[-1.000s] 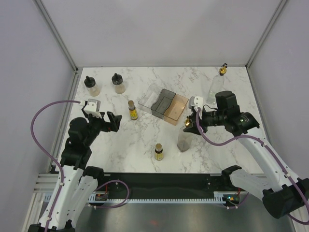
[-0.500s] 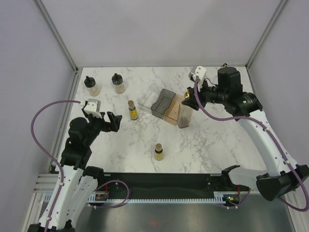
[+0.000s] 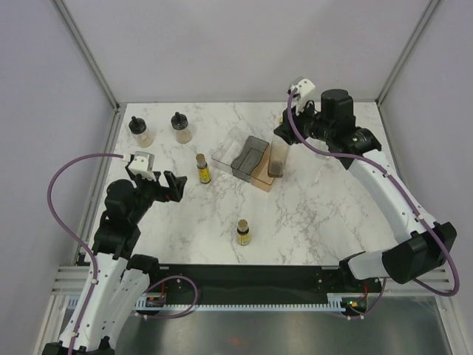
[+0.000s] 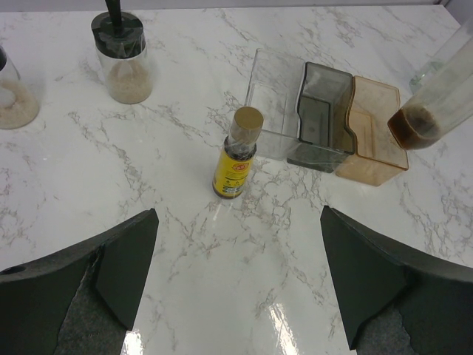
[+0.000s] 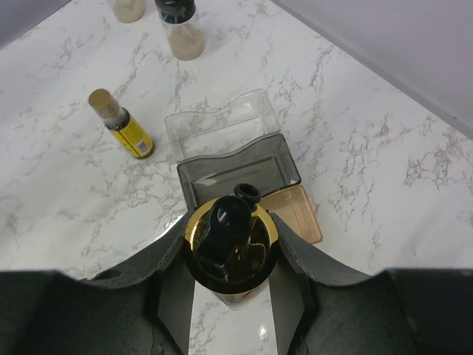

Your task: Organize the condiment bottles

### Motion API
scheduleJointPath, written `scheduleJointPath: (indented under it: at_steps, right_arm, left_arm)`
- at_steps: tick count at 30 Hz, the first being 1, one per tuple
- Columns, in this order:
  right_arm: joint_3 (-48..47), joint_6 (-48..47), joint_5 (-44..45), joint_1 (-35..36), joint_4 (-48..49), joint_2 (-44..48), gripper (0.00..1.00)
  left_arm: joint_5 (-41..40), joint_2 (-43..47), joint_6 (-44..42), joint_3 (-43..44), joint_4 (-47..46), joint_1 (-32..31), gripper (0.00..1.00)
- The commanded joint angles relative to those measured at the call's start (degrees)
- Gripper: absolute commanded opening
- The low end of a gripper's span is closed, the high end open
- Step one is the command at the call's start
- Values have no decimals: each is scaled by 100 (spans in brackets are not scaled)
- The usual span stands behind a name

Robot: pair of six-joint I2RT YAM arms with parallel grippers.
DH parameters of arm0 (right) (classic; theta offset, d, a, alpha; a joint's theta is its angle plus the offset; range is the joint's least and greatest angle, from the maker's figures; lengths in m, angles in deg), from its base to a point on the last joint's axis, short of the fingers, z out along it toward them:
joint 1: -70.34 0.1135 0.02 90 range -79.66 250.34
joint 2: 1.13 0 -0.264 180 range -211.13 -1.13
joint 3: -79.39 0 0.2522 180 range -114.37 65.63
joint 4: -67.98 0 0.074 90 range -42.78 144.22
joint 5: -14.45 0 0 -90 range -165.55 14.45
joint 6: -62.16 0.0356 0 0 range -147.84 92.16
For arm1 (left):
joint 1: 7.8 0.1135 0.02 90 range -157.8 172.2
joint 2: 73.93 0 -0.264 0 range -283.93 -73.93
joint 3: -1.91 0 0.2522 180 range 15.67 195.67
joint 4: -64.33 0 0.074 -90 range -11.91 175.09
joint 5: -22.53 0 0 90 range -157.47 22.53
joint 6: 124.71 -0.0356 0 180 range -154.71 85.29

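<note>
My right gripper (image 3: 284, 134) is shut on a tall clear bottle with a gold pourer top (image 5: 230, 248). Its brown-bottomed body (image 3: 277, 160) hangs upright over the peach end of the compartment tray (image 3: 260, 177) and also shows in the left wrist view (image 4: 432, 103). My left gripper (image 3: 174, 186) is open and empty, facing an amber yellow-labelled bottle (image 4: 238, 151). That bottle stands left of the tray (image 3: 202, 168). The second amber bottle (image 3: 243, 231) stands near the front. Two squat black-capped bottles (image 3: 139, 132) (image 3: 180, 127) stand at the back left. The second tall bottle is hidden behind my right arm.
The tray has a clear compartment (image 3: 230, 150), a grey one (image 3: 250, 157) and a peach one, all empty in the right wrist view (image 5: 238, 171). Metal frame posts and grey walls bound the marble table (image 3: 325, 214).
My right gripper has carried the tall bottle from the front right of the tray back, to over the tray's peach end. The left arm has not moved.
</note>
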Motion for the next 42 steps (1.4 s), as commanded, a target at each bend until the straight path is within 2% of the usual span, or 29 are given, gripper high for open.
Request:
scheduleJointPath:
  at_steps: [1, 11, 18, 33, 35, 36, 38, 41, 42]
  right_arm:
    - [-453, 369, 338, 1, 987, -116, 0]
    - [-365, 659, 1050, 10, 1742, -548, 0]
    - [-295, 571, 1437, 10, 1901, -812, 0]
    - [777, 589, 1860, 19, 2903, -812, 0]
    - [874, 571, 1816, 19, 2929, -812, 4]
    - [918, 562, 1755, 28, 2929, -803, 13]
    - [953, 562, 1684, 10, 2921, -794, 20]
    - [1023, 527, 1622, 19, 2903, -733, 47]
    - [1041, 501, 1596, 19, 2894, -663, 64]
  left_arm:
    - [6, -21, -133, -26, -47, -15, 100]
    - [32, -22, -133, -26, -56, -16, 100]
    - [32, -4, -133, -35, -47, -33, 100]
    - [41, -13, -133, -26, -56, -51, 100]
    - [50, -30, -133, -26, -56, -59, 100]
    - [50, -22, -133, -26, -56, -60, 100]
    - [41, -13, -142, -26, -56, -60, 100]
    - [33, -4, -142, -35, -56, -60, 100]
    - [32, -13, -142, -35, -56, -60, 100]
